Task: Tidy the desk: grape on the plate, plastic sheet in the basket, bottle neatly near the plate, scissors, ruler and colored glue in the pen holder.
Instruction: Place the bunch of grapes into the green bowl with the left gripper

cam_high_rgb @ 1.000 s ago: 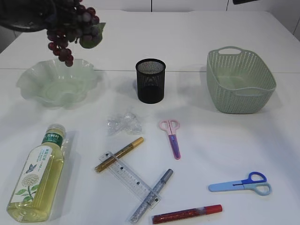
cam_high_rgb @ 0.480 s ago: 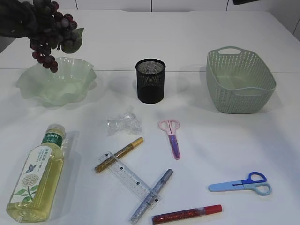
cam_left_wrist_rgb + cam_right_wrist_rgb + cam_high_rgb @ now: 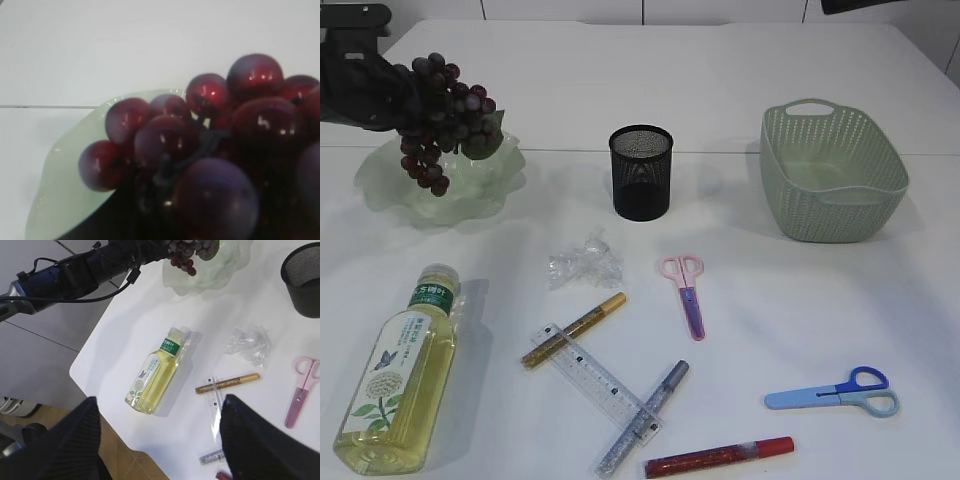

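My left gripper is shut on the dark red grape bunch, which hangs just over the pale green plate. The left wrist view is filled by the grape above the plate. The bottle lies at the front left. Mid-table lie the plastic sheet, the ruler, gold glue, silver glue, red glue, pink scissors and blue scissors. My right gripper hovers open and empty, high up, away from the bottle.
The black mesh pen holder stands at the middle back, and the green basket at the back right. The table's left edge shows in the right wrist view, with the left arm reaching across it.
The left gripper has carried the grape bunch down, from above the plate's far rim to just over the plate. Nothing else moved.
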Tool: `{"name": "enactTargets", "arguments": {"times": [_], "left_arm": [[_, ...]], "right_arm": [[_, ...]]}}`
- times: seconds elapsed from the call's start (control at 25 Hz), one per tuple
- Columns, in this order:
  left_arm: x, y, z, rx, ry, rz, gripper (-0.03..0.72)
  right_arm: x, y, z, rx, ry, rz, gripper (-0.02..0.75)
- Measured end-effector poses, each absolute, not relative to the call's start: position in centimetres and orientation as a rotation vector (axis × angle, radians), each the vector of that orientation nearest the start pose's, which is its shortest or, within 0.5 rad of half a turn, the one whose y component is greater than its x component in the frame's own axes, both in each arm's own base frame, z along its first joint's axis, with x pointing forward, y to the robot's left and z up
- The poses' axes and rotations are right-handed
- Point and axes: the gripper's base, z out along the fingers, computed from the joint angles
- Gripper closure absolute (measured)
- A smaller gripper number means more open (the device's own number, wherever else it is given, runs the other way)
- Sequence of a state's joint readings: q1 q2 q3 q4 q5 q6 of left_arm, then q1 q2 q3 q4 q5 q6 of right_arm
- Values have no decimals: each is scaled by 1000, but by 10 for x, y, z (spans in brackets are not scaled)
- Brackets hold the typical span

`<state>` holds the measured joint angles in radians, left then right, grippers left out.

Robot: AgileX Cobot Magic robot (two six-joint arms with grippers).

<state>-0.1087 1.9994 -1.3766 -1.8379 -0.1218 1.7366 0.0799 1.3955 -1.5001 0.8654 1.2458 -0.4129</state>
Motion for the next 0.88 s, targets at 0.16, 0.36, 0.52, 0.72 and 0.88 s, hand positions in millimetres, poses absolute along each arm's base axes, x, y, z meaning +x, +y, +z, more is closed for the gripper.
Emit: {"name": "enactTargets", "arguments": {"times": [0.16,0.36,0.52,0.72,0.88], "left_arm": [[456,-34,194,-80,2158,8,556],[459,-23,182,-116,2182,4,550],[461,-24,175,-99,2188,-47,510],[463,-26,170,-85,2193,-70,349],[463,-26,171,-89,2191,-69,260]], "right_arm": [[264,86,427,-499,2285,981,163],[264,86,427,-500,2287,979,163],[264,86,427,-500,2287,979,163],[264,86,427,-500,2287,979,163],[264,86,427,-500,2287,979,163]]}}
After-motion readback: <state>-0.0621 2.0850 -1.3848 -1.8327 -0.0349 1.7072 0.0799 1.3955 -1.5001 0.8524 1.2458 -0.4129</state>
